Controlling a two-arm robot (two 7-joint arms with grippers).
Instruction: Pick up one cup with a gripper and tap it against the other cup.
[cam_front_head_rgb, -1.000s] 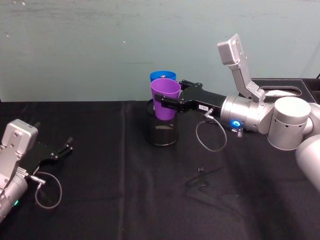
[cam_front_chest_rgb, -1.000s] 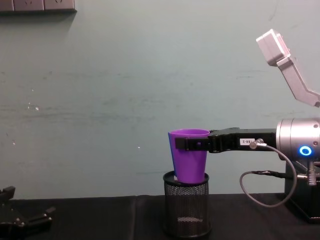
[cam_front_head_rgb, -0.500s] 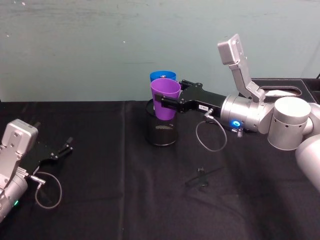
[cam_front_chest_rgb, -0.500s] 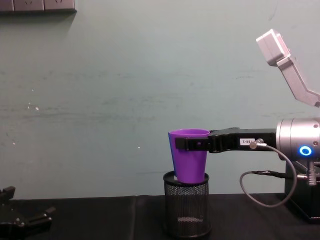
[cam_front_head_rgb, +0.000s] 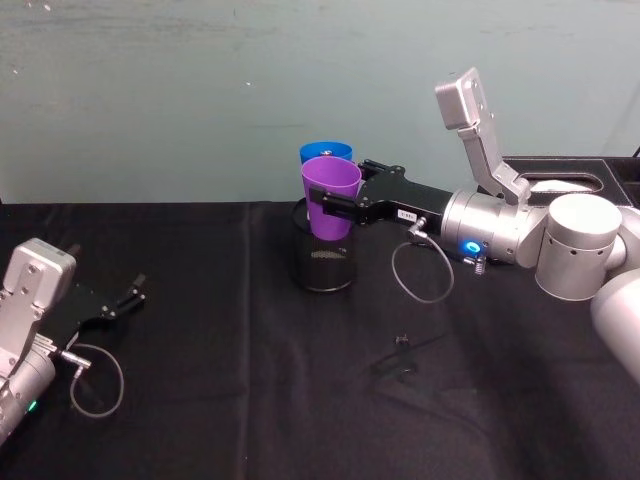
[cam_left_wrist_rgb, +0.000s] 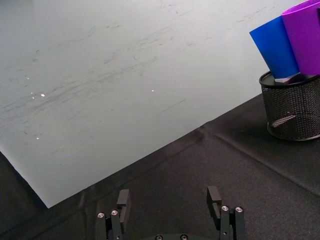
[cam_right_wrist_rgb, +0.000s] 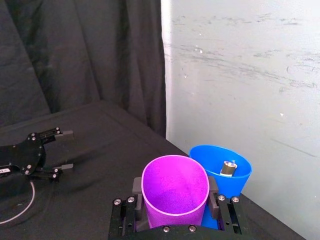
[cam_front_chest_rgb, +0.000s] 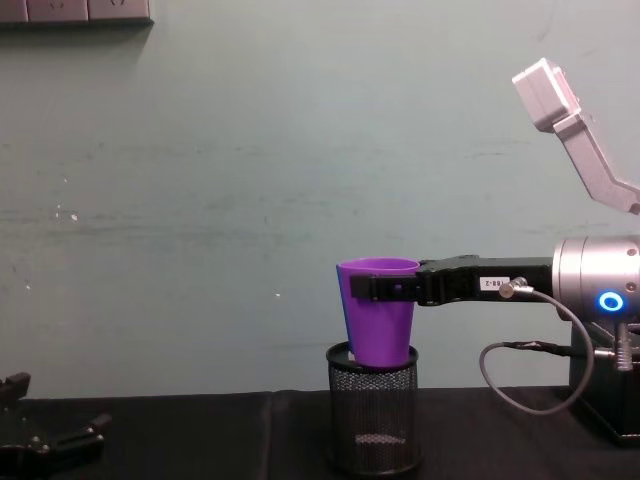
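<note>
While clamped just under its rim by the shut jaws of the right gripper (cam_front_head_rgb: 335, 208), held close beside the blue cup (cam_front_head_rgb: 322, 152): purple cup (cam_front_chest_rgb: 380, 330), mid-tap by the look of it.
Held at centre, toward the far wall, foot at the mouth of the mesh pen holder (cam_front_chest_rgb: 373, 415), where the blue cup stands. Calls next for easing back without tipping the holder. Parked near left, jaws spread and empty: left gripper (cam_left_wrist_rgb: 170, 200). No change from half a second ago.

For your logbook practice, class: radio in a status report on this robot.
Right gripper shut on purple cup, held up alongside blue cup. Blue cup stands in mesh pen holder. Left gripper open, parked at left. One right gripper finger between cups.
</note>
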